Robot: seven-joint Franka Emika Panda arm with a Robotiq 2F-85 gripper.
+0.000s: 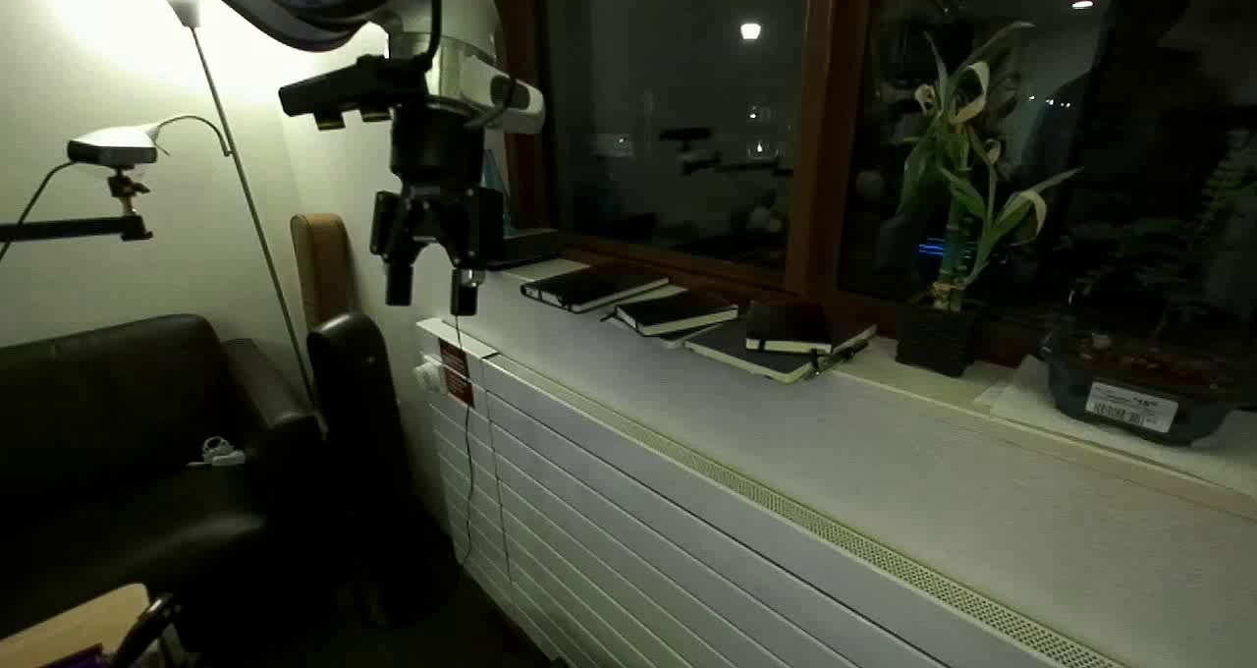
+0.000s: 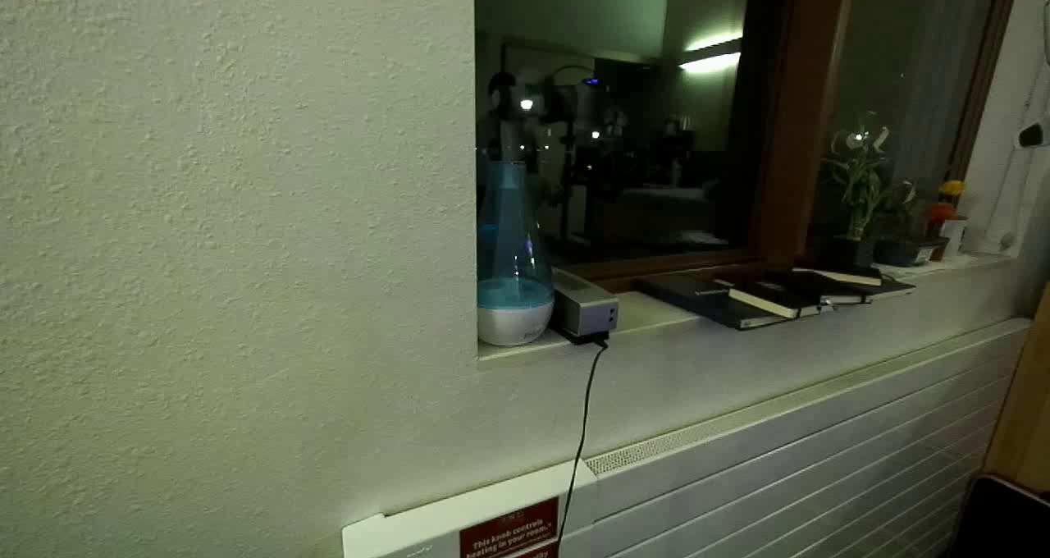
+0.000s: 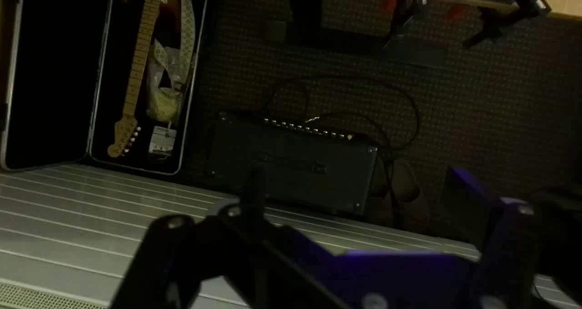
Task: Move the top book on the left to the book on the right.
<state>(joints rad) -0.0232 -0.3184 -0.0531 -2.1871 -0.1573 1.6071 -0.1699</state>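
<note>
Several black books lie flat in a row on the white windowsill point(image 1: 884, 442). In an exterior view, a black book point(image 1: 594, 285) lies at the left and another point(image 1: 678, 308) overlaps a thin one in the middle. At the right, a small black book point(image 1: 789, 326) rests on a larger dark book point(image 1: 751, 351). The overlapping books also show in an exterior view, with a dark book point(image 2: 742, 313) nearest. My gripper point(image 1: 431, 293) hangs in the air, left of the books, pointing down. In the wrist view the gripper point(image 3: 361, 193) is open with nothing between its fingers.
A potted plant point(image 1: 943, 339) and a plastic container point(image 1: 1139, 393) stand right of the books. A blue humidifier point(image 2: 513, 271) and a grey box point(image 2: 586, 305) stand at the sill's other end. The window frame point(image 1: 825, 138) rises behind. An amplifier point(image 3: 295, 161) stands below.
</note>
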